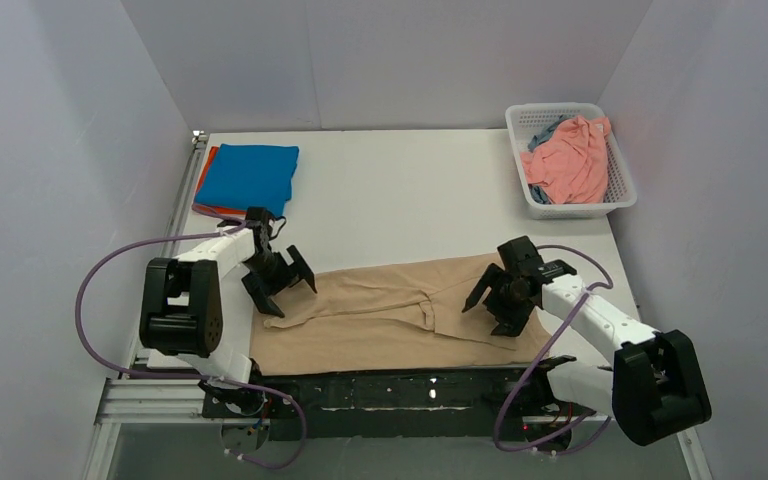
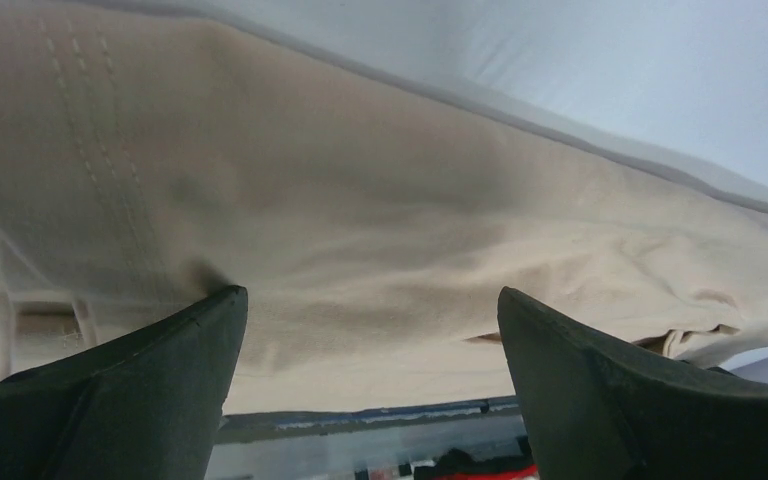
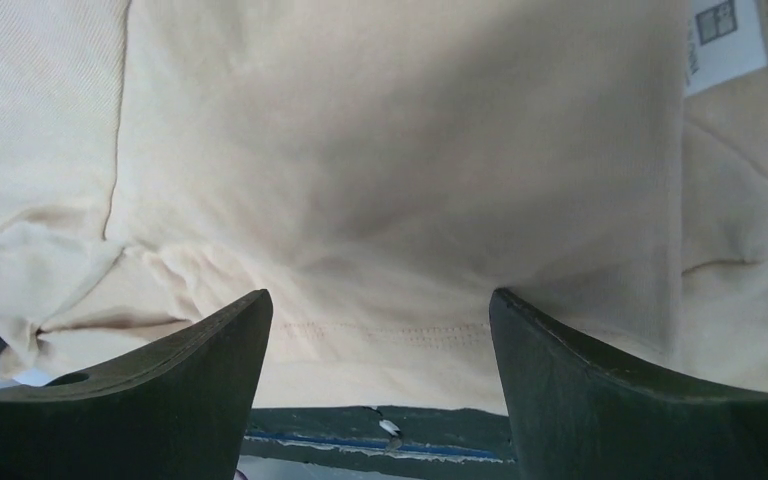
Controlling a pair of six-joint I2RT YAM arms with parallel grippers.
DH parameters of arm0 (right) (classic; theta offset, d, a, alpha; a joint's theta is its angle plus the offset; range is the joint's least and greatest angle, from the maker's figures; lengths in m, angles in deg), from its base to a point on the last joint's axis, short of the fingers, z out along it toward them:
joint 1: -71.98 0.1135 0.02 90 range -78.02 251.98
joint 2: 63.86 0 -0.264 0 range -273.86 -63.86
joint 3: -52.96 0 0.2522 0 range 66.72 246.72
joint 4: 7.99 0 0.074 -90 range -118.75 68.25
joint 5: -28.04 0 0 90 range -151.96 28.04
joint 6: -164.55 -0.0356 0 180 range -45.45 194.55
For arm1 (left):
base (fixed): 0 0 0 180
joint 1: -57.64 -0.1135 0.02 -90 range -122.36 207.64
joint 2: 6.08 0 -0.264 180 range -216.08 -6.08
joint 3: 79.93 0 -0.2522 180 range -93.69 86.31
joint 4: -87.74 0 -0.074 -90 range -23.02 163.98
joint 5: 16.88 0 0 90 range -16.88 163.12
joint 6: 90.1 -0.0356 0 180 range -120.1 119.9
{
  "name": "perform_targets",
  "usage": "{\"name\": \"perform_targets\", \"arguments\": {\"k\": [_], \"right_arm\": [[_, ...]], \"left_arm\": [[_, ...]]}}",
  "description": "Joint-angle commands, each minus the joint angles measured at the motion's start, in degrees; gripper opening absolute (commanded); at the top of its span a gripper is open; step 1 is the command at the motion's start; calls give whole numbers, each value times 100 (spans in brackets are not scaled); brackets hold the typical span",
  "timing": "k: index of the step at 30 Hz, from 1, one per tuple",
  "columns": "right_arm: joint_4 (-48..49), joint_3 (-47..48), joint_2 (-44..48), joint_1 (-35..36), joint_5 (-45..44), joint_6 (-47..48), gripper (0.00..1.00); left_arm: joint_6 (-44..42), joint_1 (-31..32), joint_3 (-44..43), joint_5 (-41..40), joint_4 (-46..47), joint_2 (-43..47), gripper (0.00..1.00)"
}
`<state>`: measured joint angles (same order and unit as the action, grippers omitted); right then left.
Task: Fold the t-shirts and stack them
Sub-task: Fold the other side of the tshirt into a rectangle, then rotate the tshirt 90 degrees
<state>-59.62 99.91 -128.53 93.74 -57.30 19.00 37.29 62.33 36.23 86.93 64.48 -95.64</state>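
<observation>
White walls close in a white worktop [image 1: 400,190], and along its near edge, in the lower middle of the overhead view, the beige-tan t-shirt [image 1: 390,310] lies as a long, narrow band that looks already folded lengthwise, with wrinkles bunched near its centre. At the upper left a bright blue t-shirt [image 1: 250,175] sits folded on an orange-red t-shirt [image 1: 203,180]. At the upper right a white mesh basket [image 1: 560,112] holds the salmon pink t-shirt [image 1: 570,160] and a grey-blue t-shirt [image 1: 540,133]. The step in hand seems to be regripping the band for a crosswise fold. To do it well, each claw should bite every layer at its own end, the two arms should lift evenly so the cloth stays taut, and the central creases should be smoothed before one end is laid squarely over the other. The left claw [image 1: 288,292] hovers over the band's left end, reached out from a folded elbow and pointing right and down, its jaws spread wide with nothing between them. The right claw [image 1: 488,308] mirrors it over the right part, angled left and down, also spread and empty, cloth close beneath both.
</observation>
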Motion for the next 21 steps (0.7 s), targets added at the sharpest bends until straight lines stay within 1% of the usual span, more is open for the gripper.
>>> {"name": "perform_targets", "arguments": {"k": [1, 5, 8, 10, 13, 16, 17, 19, 20, 21], "right_arm": [[392, -36, -372, -265, -25, 111, 88], [796, 135, -965, -481, 238, 316, 88], [1021, 587, -1640, -626, 572, 740, 87], [1031, 1055, -2147, -773, 658, 970, 86], [768, 2032, -2951, -908, 771, 1279, 83], [548, 3311, -3710, -910, 913, 1438, 82], [438, 3712, -4077, -910, 938, 1453, 81], [142, 4588, -4695, -904, 877, 1489, 80], [29, 5015, -5016, -902, 878, 1501, 80], [-76, 5422, -5319, -901, 887, 1507, 80]], "left_arm": [[-206, -230, -12, -535, -757, -319, 98], [-275, -609, -256, -669, -721, -651, 98], [-292, -697, -522, -728, -626, -976, 98], [-125, -697, -697, -530, -656, -1183, 98], [176, -663, -549, -20, -462, -1189, 98], [363, -553, -125, -24, -451, -777, 98], [561, -554, 18, 3, -570, -630, 98], [1004, -238, 294, 450, -674, -321, 98], [1197, -25, 432, 445, -699, -145, 98], [1335, 267, 519, 267, -770, 28, 98]]}}
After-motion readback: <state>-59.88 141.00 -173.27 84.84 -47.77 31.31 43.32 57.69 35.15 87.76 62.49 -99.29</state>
